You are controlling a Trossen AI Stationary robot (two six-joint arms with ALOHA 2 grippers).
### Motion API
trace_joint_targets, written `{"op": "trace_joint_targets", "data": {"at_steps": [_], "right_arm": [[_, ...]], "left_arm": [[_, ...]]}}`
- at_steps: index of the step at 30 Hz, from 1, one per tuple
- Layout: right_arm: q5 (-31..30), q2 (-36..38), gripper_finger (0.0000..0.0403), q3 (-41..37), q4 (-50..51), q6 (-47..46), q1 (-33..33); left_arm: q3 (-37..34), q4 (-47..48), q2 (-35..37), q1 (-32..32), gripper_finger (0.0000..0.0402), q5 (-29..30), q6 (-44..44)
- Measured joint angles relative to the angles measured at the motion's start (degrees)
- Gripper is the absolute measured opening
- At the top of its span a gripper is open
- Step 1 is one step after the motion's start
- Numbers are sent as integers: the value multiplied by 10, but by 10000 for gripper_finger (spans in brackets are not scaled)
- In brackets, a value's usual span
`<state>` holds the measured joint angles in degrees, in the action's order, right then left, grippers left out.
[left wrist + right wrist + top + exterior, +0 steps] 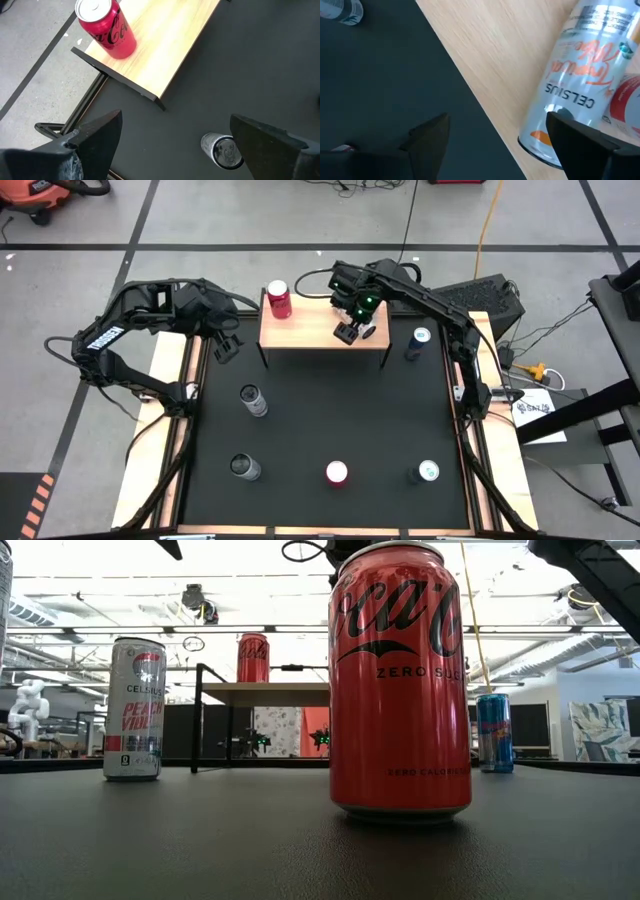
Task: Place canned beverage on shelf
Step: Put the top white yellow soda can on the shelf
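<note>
Across the black surface (330, 420) five cans stand loose and upright: a silver can (254, 401) nearest the shelf's left side, a dark-topped one (245, 468) near the front left, a red cola can (337, 473) at front centre, a teal-topped can (427, 472) at front right and a blue can (419, 343) just beside the shelf's right end. At the back sits the shelf (310, 328), wood-topped on thin black legs. One red can (279, 299) already stands on its left end. A white Celsius can (580, 85) is on the wood beside the right gripper (352, 330), whose fingers are spread with nothing held; this can seems placed, though the overhead view hides it. So roughly three cans are shelved, counting a red-and-white one beside the Celsius, and five are left, by my reading. Off the shelf's left end hangs the left gripper (226, 348), fingers wide apart and empty. Nothing blocks its path to the silver can.
</note>
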<state>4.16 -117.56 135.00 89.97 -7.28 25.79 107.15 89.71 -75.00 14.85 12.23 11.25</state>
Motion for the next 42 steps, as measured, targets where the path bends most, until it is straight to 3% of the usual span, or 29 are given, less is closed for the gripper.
{"op": "trace_joint_targets", "data": {"at_steps": [11,14,19,27,33,42], "right_arm": [[1,0,313,0,-61,47,-21],[-8,0,313,0,-30,24,-26],[-103,0,313,-4,0,-21,-38],[-109,1,313,-20,1,-85,-46],[-176,1,313,-36,1,-123,-57],[-179,0,313,-36,1,-161,-60]], "left_arm": [[0,0,0,0,373,0,0],[0,0,0,0,373,0,0],[0,0,0,0,373,0,0],[0,0,0,0,373,-9,0],[0,2,0,0,373,-16,0],[0,3,0,0,373,-16,-1]]}}
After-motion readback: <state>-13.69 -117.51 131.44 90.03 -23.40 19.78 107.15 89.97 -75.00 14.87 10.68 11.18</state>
